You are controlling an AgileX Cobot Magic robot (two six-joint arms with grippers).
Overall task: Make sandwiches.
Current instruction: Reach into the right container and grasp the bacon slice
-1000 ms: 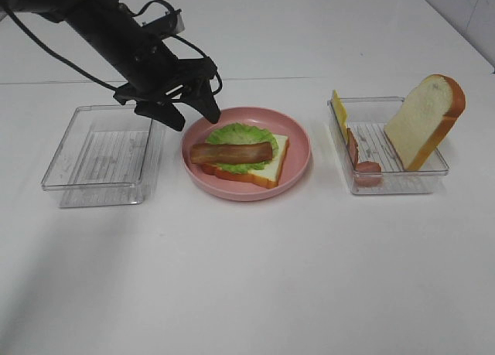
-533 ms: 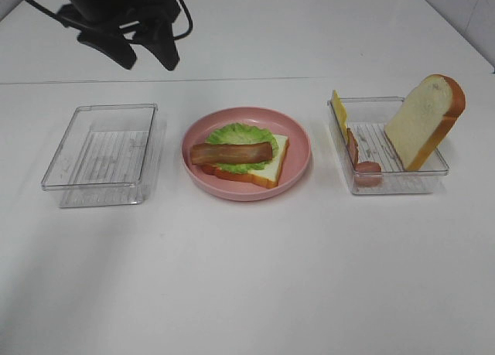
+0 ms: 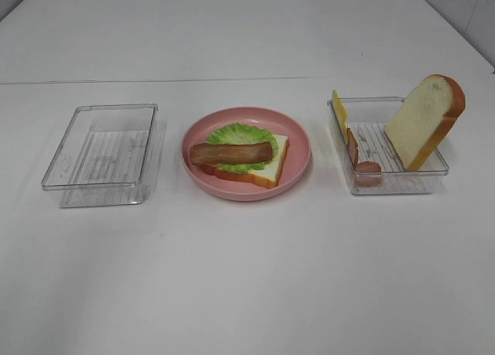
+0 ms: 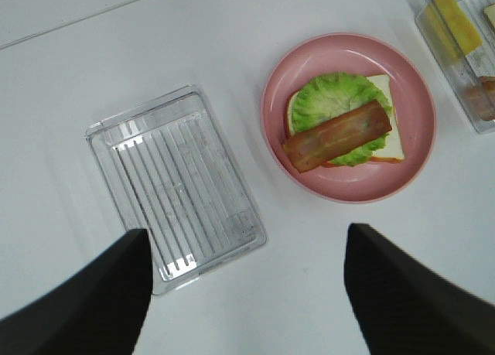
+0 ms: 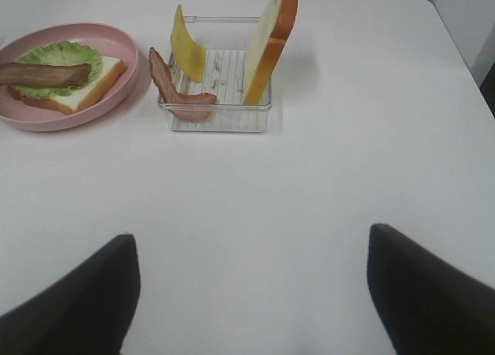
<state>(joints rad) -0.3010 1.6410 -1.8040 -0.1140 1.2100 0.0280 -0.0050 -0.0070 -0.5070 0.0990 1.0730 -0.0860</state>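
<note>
On the pink plate (image 3: 298, 142) lies an open sandwich: a white bread slice (image 3: 271, 168), a green lettuce leaf (image 3: 241, 134) and a brown bacon strip (image 3: 230, 153) on top. It also shows in the left wrist view (image 4: 338, 131) and the right wrist view (image 5: 46, 75). The right tray (image 3: 390, 186) holds a yellow cheese slice (image 3: 339, 109), a bacon strip (image 3: 356, 152) and an upright bread slice (image 3: 425, 121). My left gripper (image 4: 245, 233) is open, high above the table between the left tray and the plate. My right gripper (image 5: 249, 234) is open over bare table, short of the right tray. Neither arm shows in the exterior view.
A clear plastic tray (image 3: 100, 155) stands left of the plate; it also shows in the left wrist view (image 4: 176, 189). The white table's back seam runs behind the trays, and its right edge lies past the right tray.
My left arm has drawn back from over the plate's left rim, up and to the back left, and has left the exterior view. The food has not moved.
</note>
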